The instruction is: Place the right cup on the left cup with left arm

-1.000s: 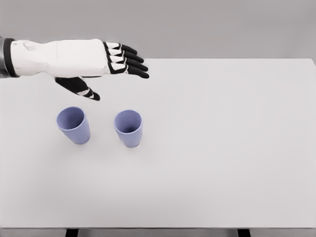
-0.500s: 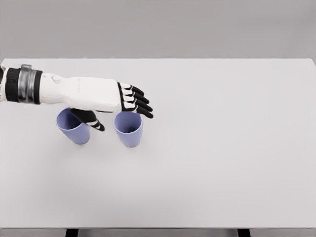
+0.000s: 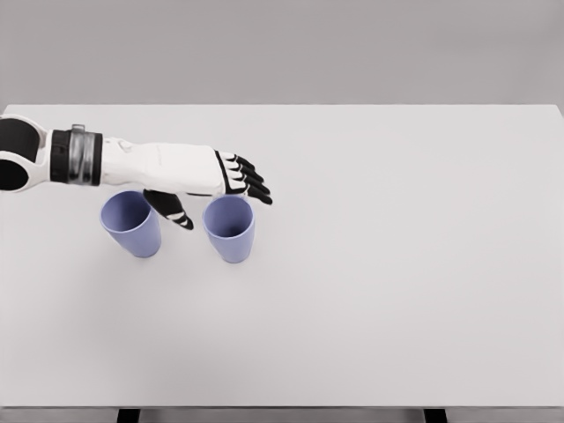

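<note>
**Left hand spread above the right cup, nothing grasped**

Setting: a plain grey wall stands behind a wide white table, which fills most of the head view. Two dark table legs show at the bottom edge.

Objects: two lavender cups stand upright on the left part of the table, mouths open upward. The left cup and the right cup stand side by side, apart from each other with bare tabletop between them. Neither is stacked on the other; both rest on the table.

Left arm: the white forearm enters from the left edge, with a black and grey wrist band near the edge, and runs roughly level toward the right. The left hand lies palm-down just behind and above the cups. Its four black-and-white fingers are extended and slightly fanned, their tips over the far rim of the right cup. The thumb points down and forward into the gap between the two cups, nearer the left cup's rim. The fingers are released, closed on nothing. Whether any finger touches the right cup's rim cannot be told from this angle.

Right arm: does not appear in the view.
</note>
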Robot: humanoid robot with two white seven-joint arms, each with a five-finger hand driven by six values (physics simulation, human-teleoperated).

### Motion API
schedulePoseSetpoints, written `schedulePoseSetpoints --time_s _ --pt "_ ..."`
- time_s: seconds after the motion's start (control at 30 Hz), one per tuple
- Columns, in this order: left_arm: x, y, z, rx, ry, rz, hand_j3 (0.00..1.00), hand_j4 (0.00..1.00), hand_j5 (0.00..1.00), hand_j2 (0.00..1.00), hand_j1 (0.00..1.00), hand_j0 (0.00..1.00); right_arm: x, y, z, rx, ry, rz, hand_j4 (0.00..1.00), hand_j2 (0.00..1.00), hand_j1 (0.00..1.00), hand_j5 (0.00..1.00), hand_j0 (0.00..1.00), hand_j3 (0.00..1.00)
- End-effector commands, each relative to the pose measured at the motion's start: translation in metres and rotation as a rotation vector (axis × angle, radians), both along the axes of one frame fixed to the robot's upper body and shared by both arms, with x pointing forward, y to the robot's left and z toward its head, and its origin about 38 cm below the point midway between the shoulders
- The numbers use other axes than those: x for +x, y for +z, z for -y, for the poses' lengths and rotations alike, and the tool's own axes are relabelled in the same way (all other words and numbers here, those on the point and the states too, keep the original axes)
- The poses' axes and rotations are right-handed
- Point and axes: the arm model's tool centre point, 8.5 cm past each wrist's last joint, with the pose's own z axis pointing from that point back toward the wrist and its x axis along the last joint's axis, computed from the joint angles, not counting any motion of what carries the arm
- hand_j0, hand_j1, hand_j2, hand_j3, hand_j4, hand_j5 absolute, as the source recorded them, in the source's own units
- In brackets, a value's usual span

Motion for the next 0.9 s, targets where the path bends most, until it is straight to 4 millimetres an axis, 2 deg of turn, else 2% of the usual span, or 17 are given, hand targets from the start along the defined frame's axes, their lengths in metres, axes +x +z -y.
schedulePoseSetpoints --time_s 0.0,0.27,0.37,0.5,0.6,0.67,0.87 --pt "0.004 0.000 0.001 -0.006 0.009 -0.001 1.00 1.00 1.00 1.00 1.00 1.00 0.000 0.000 0.000 0.000 0.000 0.000 1.00 1.00 1.00 1.00 1.00 1.00" --pt "0.005 0.002 -0.004 -0.007 0.021 0.003 1.00 1.00 1.00 1.00 1.00 1.00 0.000 0.000 0.000 0.000 0.000 0.000 1.00 1.00 1.00 1.00 1.00 1.00" --pt "0.015 0.005 -0.010 0.005 0.051 0.038 1.00 1.00 1.00 1.00 1.00 1.00 0.000 0.000 0.000 0.000 0.000 0.000 1.00 1.00 1.00 1.00 1.00 1.00" --pt "0.013 -0.009 -0.008 -0.026 0.058 0.020 1.00 1.00 1.00 1.00 1.00 1.00 0.000 0.000 0.000 0.000 0.000 0.000 1.00 1.00 1.00 1.00 1.00 1.00" --pt "0.011 -0.011 -0.003 -0.033 0.048 0.016 1.00 1.00 1.00 1.00 1.00 1.00 0.000 0.000 0.000 0.000 0.000 0.000 1.00 1.00 1.00 1.00 1.00 1.00" --pt "0.008 -0.023 0.003 -0.037 0.036 -0.012 1.00 1.00 1.00 1.00 1.00 1.00 0.000 0.000 0.000 0.000 0.000 0.000 1.00 1.00 1.00 1.00 1.00 1.00" --pt "0.007 -0.027 0.001 -0.024 0.037 -0.009 1.00 1.00 1.00 1.00 1.00 1.00 0.000 0.000 0.000 0.000 0.000 0.000 1.00 1.00 1.00 1.00 1.00 1.00"
